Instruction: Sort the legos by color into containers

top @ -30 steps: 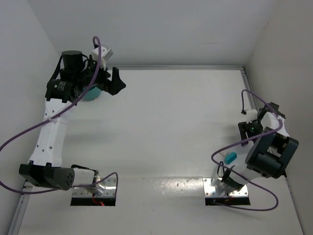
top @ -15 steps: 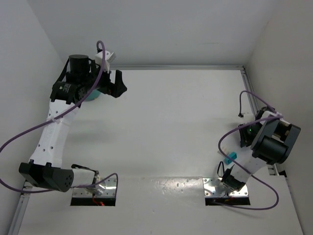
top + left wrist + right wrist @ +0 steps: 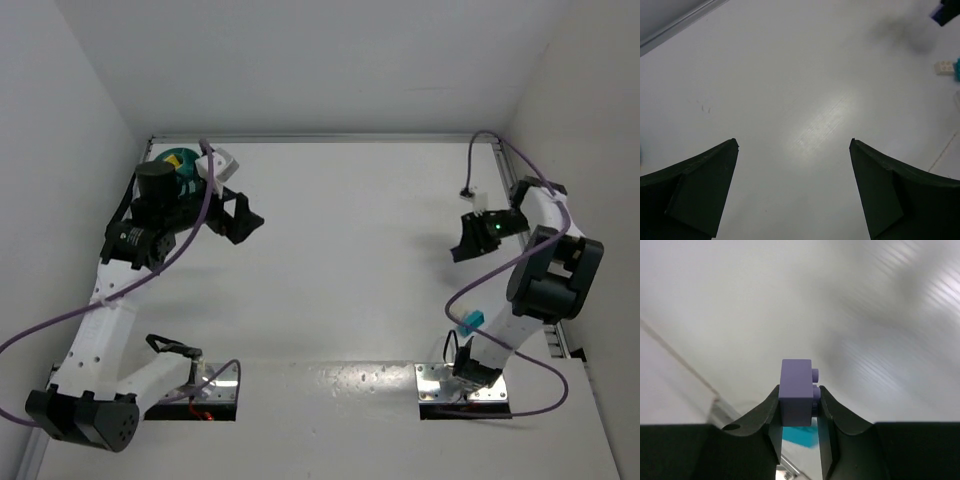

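Since 1 s ago: the left arm has pulled back off the teal bowl point(image 3: 185, 162), which now shows in the far-left corner. The right arm has swung up and inward from beside its base.

Top view: the right gripper point(image 3: 462, 243) hangs over the right side of the desk point(image 3: 350, 260), well apart from the bowl. The left gripper point(image 3: 243, 217) is near the bowl, on its inner side. 1 cyan brick point(image 3: 471, 321) lies on the desk near the right arm's base.

Left wrist: the left gripper point(image 3: 793, 143) is wide open with nothing between its fingers and bare desk below. A white brick point(image 3: 943, 67) sits at the right edge of this view, with a bit of cyan touching it.

Right wrist: the right gripper point(image 3: 797, 400) is clamped on a purple brick point(image 3: 796, 382). The brick is a plain matte block with 2 studs pointing sideways to the right. Only its lower part is between the tips; the rest stands clear. The cyan brick point(image 3: 801, 436) shows through the gap below. The background is motion-blurred.

Step in hand, as I read it: carry the purple brick across to the bowl. The grip is shallow, so keep the squeeze on and avoid jerky moves. Get low over the right compartment before opening; I can't tell from here which one that is. The left arm is still moving beside the bowl, so watch clearance.
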Tool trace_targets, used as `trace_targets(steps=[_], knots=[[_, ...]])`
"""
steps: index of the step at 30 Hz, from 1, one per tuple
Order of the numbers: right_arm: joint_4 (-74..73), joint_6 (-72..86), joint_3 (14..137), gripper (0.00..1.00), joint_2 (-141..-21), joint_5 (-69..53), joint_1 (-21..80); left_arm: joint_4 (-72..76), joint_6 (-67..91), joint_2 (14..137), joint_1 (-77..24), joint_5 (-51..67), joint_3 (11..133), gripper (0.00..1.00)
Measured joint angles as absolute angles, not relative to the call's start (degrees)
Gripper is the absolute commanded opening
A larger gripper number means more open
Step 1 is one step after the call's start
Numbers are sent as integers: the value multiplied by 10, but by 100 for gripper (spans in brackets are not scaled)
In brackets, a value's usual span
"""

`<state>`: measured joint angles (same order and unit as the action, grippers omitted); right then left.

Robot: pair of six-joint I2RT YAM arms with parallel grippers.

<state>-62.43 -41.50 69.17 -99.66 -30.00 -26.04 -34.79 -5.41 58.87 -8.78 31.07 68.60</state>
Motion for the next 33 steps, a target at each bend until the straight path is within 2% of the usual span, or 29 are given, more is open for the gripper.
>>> trace_targets(steps=[3, 8, 12, 19, 28, 33], knots=[[-680, -432, 713, 3, -999, -389, -178, -329, -81, 566, -99, 366, 656, 98], [-734, -434, 726, 3, -999, -490, 22, -321, -130, 560, -136, 432, 603, 94], [-760, -411, 793, 2, -1011, -574, 136, -320, -180, 551, -169, 478, 572, 91], [-769, -346, 888, 0, -1107, -729, 206, -316, -254, 528, -254, 502, 542, 89], [-772, -301, 900, 0, -1142, -799, 287, -242, -308, 515, -329, 453, 493, 87], [-772, -275, 900, 0, -1142, -822, 291, -187, -293, 518, -357, 415, 475, 86]])
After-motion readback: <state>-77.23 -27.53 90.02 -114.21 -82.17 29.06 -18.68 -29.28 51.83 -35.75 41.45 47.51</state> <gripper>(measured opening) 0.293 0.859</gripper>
